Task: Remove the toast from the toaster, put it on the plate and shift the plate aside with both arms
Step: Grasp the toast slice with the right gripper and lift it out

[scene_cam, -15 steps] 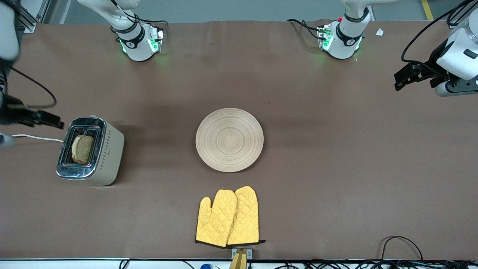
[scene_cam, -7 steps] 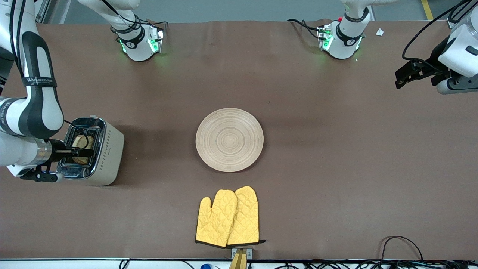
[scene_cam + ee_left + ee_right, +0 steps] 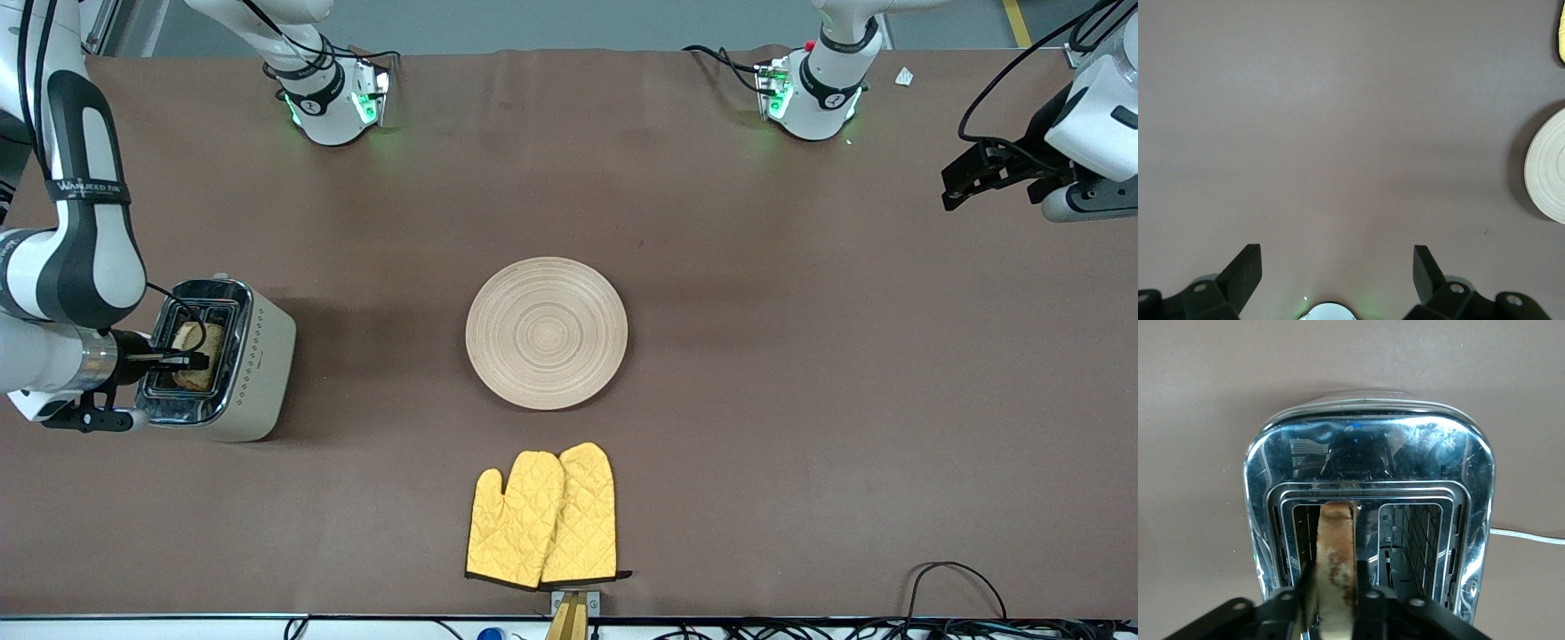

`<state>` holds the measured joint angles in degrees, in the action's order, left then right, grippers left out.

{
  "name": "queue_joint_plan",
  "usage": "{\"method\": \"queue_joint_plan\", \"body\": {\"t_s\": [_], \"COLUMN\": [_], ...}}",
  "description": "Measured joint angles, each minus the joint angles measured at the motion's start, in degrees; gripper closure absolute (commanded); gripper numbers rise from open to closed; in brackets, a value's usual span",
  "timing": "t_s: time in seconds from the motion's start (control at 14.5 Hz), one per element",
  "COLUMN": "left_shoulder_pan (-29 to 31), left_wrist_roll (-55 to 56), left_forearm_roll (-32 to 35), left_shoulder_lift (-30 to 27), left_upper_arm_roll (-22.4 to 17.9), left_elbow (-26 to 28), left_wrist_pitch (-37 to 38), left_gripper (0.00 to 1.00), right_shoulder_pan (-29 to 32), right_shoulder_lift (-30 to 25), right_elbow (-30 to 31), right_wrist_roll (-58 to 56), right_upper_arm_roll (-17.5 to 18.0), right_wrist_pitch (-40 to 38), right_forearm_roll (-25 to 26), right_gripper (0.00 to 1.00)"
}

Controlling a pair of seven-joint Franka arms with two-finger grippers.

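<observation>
Toast [image 3: 189,355] is standing in a toaster [image 3: 216,359] slot at the right arm's end of the table, where the right gripper [image 3: 197,360], earlier wide apart, is now pinching it. Plate [image 3: 547,332] is lying unmoved mid-table. Left gripper [image 3: 963,182] is waiting with fingers spread, over bare cloth.

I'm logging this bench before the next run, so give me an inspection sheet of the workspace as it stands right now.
Surface: brown table cover, lightly creased.
Job's things: toast upright in one toaster slot, the second slot empty; plate bare, mid-table.
Clutter: yellow oven mitts nearer the front camera than the plate.
Grippers: right gripper shut on the toast at the toaster; left gripper open, waiting over bare table at the left arm's end.
Cables: white toaster cord; black cables at the table's near edge.
Surroundings: grey floor past the arm bases.
</observation>
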<state>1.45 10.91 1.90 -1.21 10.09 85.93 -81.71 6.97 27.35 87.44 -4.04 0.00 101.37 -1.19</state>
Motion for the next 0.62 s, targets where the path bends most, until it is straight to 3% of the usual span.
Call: {"method": "queue_joint_plan", "body": {"t_s": [0.28, 0.62], "left_shoulder_pan": [0.0, 0.0], "left_wrist_roll": [0.0, 0.0], "left_forearm_roll": [0.0, 0.0], "left_shoulder_lift": [0.0, 0.3], "left_upper_arm_roll": [0.0, 0.0], "left_elbow": [0.0, -0.1], "left_wrist_pitch": [0.0, 0.0], "left_gripper": [0.0, 0.0], "right_shoulder_pan": [-0.5, -3.1], "right_shoulder_lift": [-0.9, -6.6], "right_elbow": [-1.9, -5.6], "right_wrist_roll": [-0.2, -0.2], "right_upper_arm_roll": [0.5, 1.6], "right_wrist_pitch": [-1.1, -4.9], "right_forearm_roll": [3.7, 4.0], "right_gripper": [0.97, 0.97]}}
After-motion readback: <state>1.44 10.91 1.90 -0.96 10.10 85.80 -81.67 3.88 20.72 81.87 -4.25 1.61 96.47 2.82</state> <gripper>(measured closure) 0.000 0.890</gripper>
